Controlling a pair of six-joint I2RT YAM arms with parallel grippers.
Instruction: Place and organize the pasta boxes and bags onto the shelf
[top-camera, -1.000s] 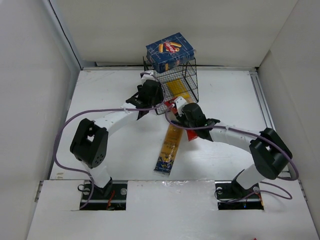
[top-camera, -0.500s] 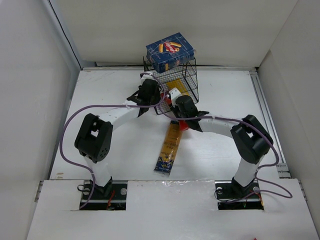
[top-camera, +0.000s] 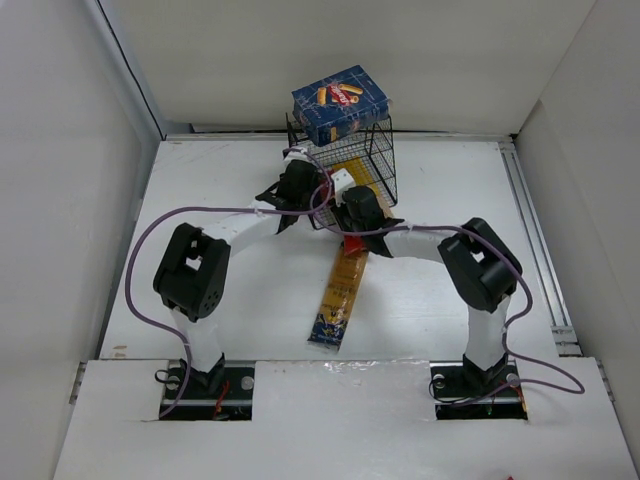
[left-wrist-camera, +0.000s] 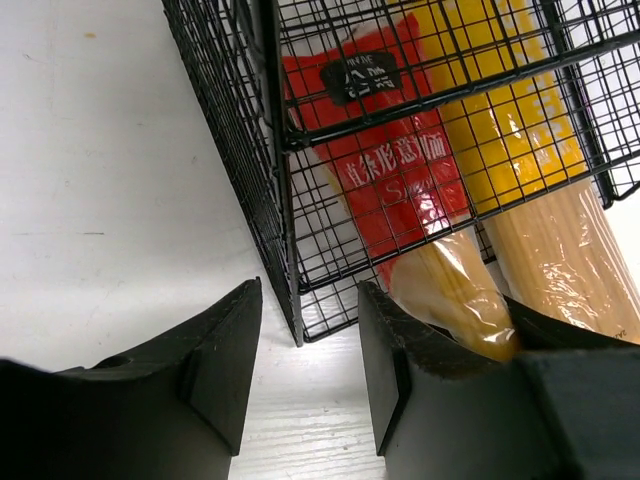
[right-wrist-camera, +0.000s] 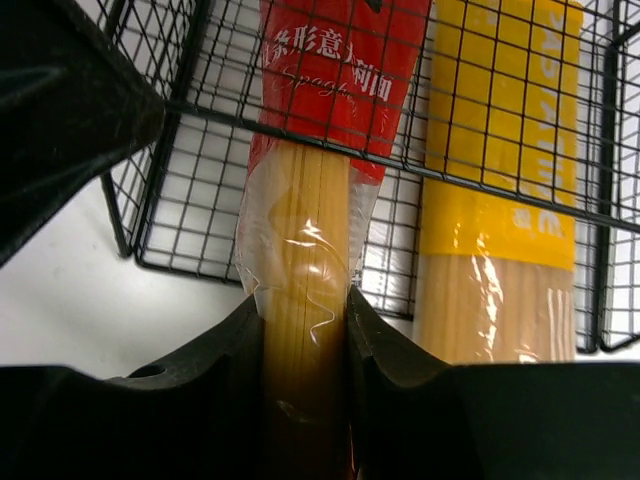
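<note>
The red packet (right-wrist-camera: 330, 70), near end hidden, is clamped by the right gripper (right-wrist-camera: 300, 320); the shelf (left-wrist-camera: 283, 180) corner is straddled narrowly by the left gripper (left-wrist-camera: 308, 310).

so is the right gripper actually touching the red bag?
Touching. Right wrist view: the right gripper clamps the red bag at its clear end, pressed against both sides with no gap.

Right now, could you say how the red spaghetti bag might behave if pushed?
Probably stiff lengthwise: the red spaghetti bag, pinched by the right claw, runs straight. Its glossy crinkled film may slip or catch the shelf wires.
</note>
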